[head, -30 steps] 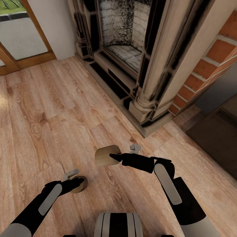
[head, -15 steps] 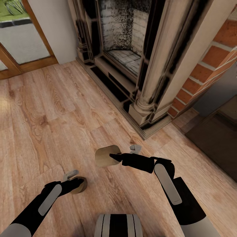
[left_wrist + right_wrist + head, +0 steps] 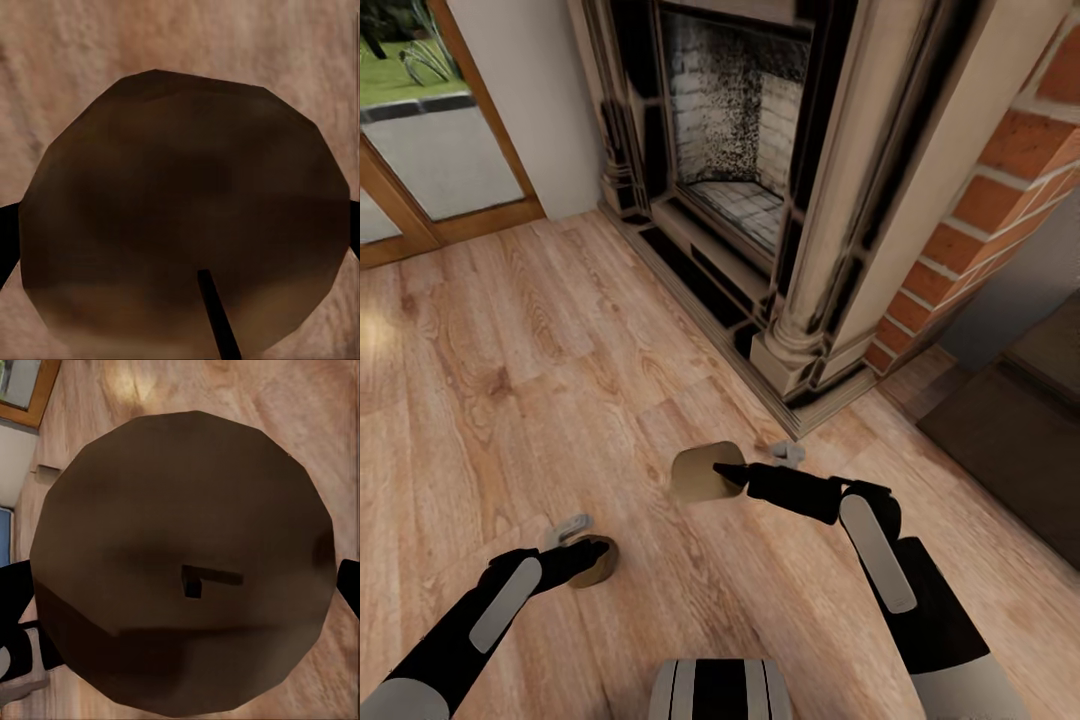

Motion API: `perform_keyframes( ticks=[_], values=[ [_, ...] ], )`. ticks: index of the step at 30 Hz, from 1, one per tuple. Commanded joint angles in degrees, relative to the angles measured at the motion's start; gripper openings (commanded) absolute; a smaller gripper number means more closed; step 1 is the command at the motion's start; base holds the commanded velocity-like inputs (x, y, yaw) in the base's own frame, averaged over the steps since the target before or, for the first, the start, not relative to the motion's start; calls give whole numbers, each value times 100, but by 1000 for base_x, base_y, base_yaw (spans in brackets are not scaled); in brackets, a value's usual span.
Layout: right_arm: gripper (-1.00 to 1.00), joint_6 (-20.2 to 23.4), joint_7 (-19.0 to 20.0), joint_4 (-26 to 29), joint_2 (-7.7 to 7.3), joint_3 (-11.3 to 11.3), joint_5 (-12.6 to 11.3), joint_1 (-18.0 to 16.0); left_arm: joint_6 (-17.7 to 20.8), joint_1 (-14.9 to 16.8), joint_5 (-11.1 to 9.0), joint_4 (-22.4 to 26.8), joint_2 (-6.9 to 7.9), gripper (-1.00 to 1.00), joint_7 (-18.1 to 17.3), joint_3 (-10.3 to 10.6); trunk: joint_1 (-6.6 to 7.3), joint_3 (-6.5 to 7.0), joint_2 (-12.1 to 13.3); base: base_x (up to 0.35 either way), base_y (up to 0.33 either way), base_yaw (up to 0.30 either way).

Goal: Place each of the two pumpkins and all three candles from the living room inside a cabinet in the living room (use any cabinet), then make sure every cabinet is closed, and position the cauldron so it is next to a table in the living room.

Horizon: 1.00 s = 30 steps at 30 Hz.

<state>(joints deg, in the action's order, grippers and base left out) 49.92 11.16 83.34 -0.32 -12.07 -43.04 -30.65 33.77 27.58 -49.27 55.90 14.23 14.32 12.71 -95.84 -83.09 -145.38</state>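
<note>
I hold one candle in each gripper above the wooden floor. In the head view, my left gripper (image 3: 588, 558) is shut on a short beige-brown candle (image 3: 598, 564) low on the left. My right gripper (image 3: 728, 472) is shut on a second candle (image 3: 698, 472) near the middle, just in front of the fireplace base. The left wrist view looks at the round top of the left candle (image 3: 180, 195) with its dark wick, and black fingers (image 3: 6, 240) show at its sides. The right candle (image 3: 180, 547) appears the same way, between dark fingers (image 3: 349, 585).
A stone fireplace (image 3: 760, 200) with a column base (image 3: 805, 365) stands straight ahead. A brick wall (image 3: 1000, 190) lies to its right, above a low dark-brown unit (image 3: 1010, 420). A glass door with a wooden frame (image 3: 430, 150) is at the far left. Open wooden floor (image 3: 510, 380) spreads left.
The whole view has shifted, so the fireplace and door sit slightly lower and show more. Both grippers still hold their candles, and the right one is a little further right in view.
</note>
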Motion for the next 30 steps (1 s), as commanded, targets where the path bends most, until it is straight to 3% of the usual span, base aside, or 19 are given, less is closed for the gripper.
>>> perform_keyframes(
  ticks=[1, 12, 17, 25, 30],
  values=[
    [-100, 18, 27, -10, -3, 19, 1, -3, 13, 1, -63, 18, 8, -100, 53, -32, 3, 19, 0, 0, 0, 0],
    [-100, 18, -25, -105, -3, 56, 1, -3, 384, 10, -91, 51, 10, -100, 60, -559, 31, 263, 15, 0, 0, 0],
    [-100, 11, -26, -274, 5, 56, -2, -3, 457, 10, -100, 52, 13, -100, 62, -615, 44, 373, 21, -64, 0, 0],
    [-100, 8, -26, -313, 6, 62, -3, -3, 770, 9, -112, 318, 10, -100, 54, -654, 47, 395, 23, -143, 0, 0],
    [-100, 9, -26, -346, 6, 57, -3, -3, 1121, 9, -117, 459, 10, -100, 53, -1054, 60, 506, 29, -9, 0, 0]
  ],
)
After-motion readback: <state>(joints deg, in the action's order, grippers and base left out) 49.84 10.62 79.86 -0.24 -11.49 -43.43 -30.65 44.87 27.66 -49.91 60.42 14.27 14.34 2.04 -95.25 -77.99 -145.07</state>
